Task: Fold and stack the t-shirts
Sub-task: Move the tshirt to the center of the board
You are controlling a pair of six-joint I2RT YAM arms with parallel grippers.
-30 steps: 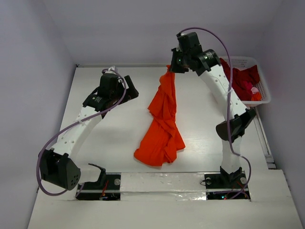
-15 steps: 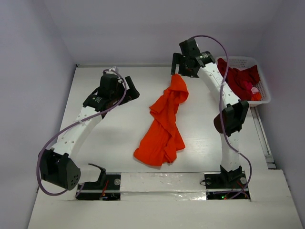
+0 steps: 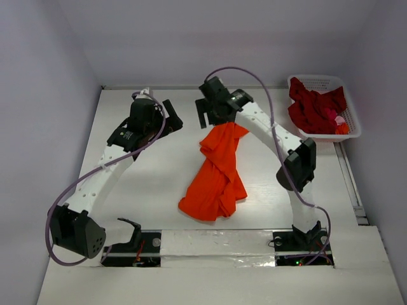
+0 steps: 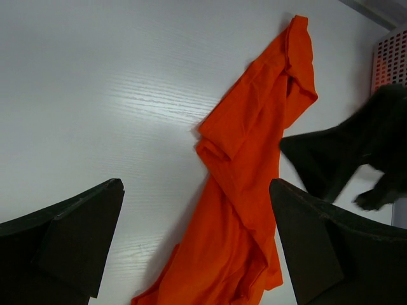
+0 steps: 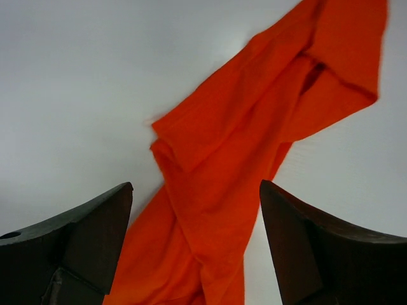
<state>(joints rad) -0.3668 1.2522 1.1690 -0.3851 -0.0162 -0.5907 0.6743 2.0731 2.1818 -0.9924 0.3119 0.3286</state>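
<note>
1 orange t-shirt [image 3: 215, 178], crumpled lengthwise mid-table [image 3: 146, 171], betw. both arms. Dark red t-shirts [image 3: 311, 108] heaped in 1 white basket [image 3: 353, 132], far right; count unclear. 2 grippers: left gripper [image 3: 172, 115] wide open, empty, left of shirt; right gripper [image 3: 208, 118] wide open, empty, over shirt's far end.

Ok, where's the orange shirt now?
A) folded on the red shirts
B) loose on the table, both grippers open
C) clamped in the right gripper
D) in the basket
B: the orange t-shirt lies crumpled on the table; left gripper and right gripper are open.
</note>
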